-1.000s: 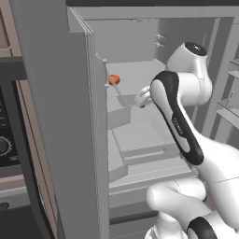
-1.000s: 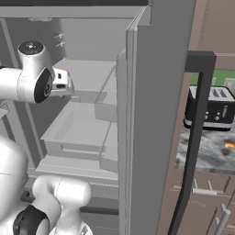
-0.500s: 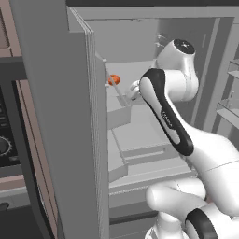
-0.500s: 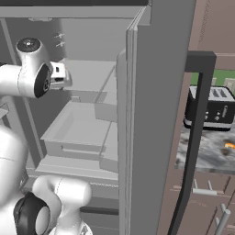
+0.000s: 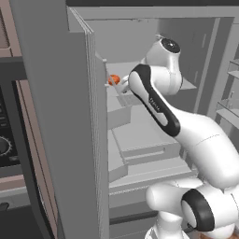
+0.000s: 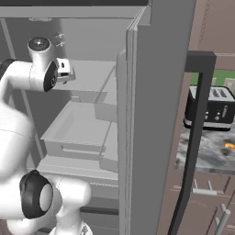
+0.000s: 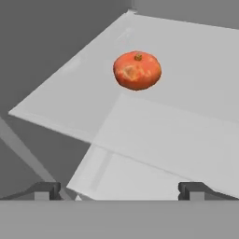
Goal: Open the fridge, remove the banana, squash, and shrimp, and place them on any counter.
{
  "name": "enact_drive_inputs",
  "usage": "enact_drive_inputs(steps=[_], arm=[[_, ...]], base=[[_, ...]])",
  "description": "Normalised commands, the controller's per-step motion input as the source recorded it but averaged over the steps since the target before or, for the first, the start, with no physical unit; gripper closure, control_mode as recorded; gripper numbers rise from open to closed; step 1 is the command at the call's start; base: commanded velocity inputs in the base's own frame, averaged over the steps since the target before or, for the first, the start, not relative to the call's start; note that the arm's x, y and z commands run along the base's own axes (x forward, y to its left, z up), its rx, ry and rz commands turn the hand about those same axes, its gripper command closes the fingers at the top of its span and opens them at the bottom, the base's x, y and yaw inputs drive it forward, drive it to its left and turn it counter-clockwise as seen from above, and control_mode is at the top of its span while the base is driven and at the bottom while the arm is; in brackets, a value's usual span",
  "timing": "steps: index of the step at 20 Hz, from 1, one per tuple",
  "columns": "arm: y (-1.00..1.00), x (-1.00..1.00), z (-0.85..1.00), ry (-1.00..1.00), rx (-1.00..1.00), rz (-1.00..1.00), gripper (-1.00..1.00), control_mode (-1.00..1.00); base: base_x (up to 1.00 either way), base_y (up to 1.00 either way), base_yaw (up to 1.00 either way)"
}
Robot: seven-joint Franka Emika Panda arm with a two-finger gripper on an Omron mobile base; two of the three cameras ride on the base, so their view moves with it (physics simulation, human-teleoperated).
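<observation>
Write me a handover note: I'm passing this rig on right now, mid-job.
Gripper: open, empty, inside the fridge, aimed at the squash.
Squash: round, orange, sitting on a fridge shelf, ahead of the gripper, untouched.
Banana, shrimp: not spotted yet.
Counter: right of the fridge, holds a toaster.
Done: fridge doors open.
Left: grasp the squash, carry it to the counter, then find and move the banana and shrimp.

Sat on a shelf [image 7: 186,84] inside the fridge [image 5: 60,116]: a squash [image 7: 137,70], far left. Toaster [image 6: 210,108] on the counter [image 6: 209,151], right of the fridge.
</observation>
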Motion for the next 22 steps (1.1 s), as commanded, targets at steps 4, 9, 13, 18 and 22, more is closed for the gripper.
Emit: enact_drive_inputs(steps=[4, 9, 13, 18, 22], arm=[[0.23, 0.59, 0.0, 0.0, 0.01, 0.03, -1.0, -1.0], [0.05, 0.57, 0.0, 0.0, 0.01, 0.0, -1.0, -1.0], [0.13, 0.41, 0.0, 0.0, 0.0, 0.0, -1.0, -1.0], [0.27, 0.35, 0.0, 0.01, 0.0, 0.0, -1.0, -1.0], [0.04, 0.45, 0.0, 0.0, 0.01, 0.0, -1.0, -1.0]], base=[[0.0, 0.0, 0.0], [0.0, 0.0, 0.0], [0.0, 0.0, 0.0], [0.0, 0.0, 0.0], [0.0, 0.0, 0.0]])
